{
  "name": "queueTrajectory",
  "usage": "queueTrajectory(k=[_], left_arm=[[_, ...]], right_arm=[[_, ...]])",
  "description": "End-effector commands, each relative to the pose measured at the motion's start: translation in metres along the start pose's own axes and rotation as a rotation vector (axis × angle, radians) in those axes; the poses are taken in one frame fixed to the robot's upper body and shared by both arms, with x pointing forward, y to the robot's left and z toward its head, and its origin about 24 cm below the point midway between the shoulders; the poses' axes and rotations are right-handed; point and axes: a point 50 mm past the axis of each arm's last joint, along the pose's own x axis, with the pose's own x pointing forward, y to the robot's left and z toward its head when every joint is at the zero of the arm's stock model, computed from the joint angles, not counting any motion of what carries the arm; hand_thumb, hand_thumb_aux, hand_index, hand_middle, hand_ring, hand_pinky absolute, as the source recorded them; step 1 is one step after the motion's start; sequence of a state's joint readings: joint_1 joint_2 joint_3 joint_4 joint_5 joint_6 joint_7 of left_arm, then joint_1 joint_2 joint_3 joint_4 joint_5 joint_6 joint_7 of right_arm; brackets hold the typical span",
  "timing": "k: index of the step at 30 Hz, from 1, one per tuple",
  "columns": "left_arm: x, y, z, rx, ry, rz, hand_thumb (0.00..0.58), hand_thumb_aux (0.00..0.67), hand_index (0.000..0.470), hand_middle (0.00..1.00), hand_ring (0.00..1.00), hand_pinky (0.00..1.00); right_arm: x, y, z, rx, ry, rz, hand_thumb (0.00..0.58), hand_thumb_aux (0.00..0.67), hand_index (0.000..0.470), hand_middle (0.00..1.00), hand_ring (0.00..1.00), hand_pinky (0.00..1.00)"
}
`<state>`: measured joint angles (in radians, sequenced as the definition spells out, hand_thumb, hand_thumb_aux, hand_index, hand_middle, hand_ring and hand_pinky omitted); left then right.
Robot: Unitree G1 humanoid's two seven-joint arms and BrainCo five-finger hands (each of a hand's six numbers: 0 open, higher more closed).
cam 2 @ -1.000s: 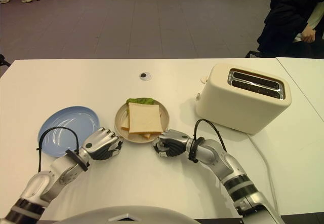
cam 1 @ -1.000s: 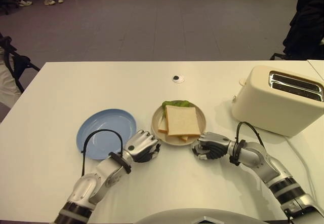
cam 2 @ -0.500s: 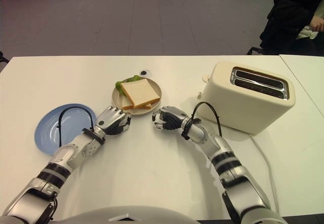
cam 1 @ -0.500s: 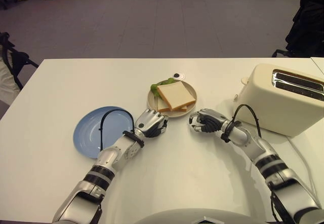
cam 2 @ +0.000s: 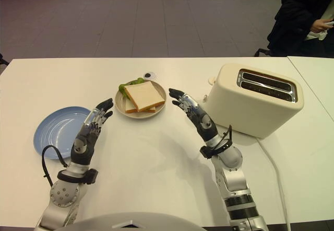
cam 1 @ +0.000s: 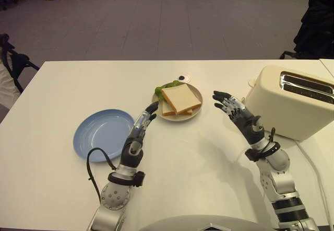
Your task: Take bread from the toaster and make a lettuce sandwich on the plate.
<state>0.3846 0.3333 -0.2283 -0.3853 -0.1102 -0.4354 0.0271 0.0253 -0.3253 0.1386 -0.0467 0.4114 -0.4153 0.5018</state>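
Both hands uncurled and drew back from the plate.
Fingers spread and empty, left hand and right hand flank the sandwich.

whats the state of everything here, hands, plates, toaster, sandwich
left hand, open, fingers stretched, holding nothing
right hand, open, fingers stretched, holding nothing
sandwich, stacked on the beige plate, lettuce poking out at the far side
beige plate, holding the sandwich
blue plate, lying flat, nothing on it
toaster, upright, no bread sticking out of its slots
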Motion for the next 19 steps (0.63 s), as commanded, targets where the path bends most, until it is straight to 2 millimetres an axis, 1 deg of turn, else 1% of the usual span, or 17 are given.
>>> queueTrajectory(k=[1, 6, 10, 15, 19], left_arm=[[-0.002, -0.004, -0.008, 0.000, 0.023, -0.060, 0.000, 0.000, 0.000, 0.00, 0.00, 0.00], [-0.008, 0.008, -0.005, 0.011, 0.014, -0.016, 0.000, 0.000, 0.000, 0.00, 0.00, 0.00], [-0.012, 0.010, 0.003, -0.019, -0.005, 0.003, 0.000, 0.000, 0.000, 0.00, 0.00, 0.00], [-0.013, 0.000, -0.002, -0.080, 0.026, -0.109, 0.000, 0.000, 0.000, 0.00, 0.00, 0.00], [-0.014, 0.000, -0.003, -0.092, 0.026, -0.113, 0.000, 0.000, 0.000, 0.00, 0.00, 0.00]], right_arm=[[-0.005, -0.008, 0.000, 0.103, -0.018, -0.021, 0.000, 0.000, 0.000, 0.00, 0.00, 0.00], [-0.006, -0.005, 0.002, 0.157, -0.040, 0.010, 0.000, 0.000, 0.000, 0.00, 0.00, 0.00], [-0.007, -0.001, 0.005, 0.176, -0.056, 0.040, 0.000, 0.000, 0.000, 0.00, 0.00, 0.00], [-0.011, -0.002, 0.010, 0.199, -0.075, 0.036, 0.000, 0.000, 0.000, 0.00, 0.00, 0.00], [-0.013, -0.001, 0.011, 0.212, -0.073, 0.038, 0.000, 0.000, 0.000, 0.00, 0.00, 0.00]])
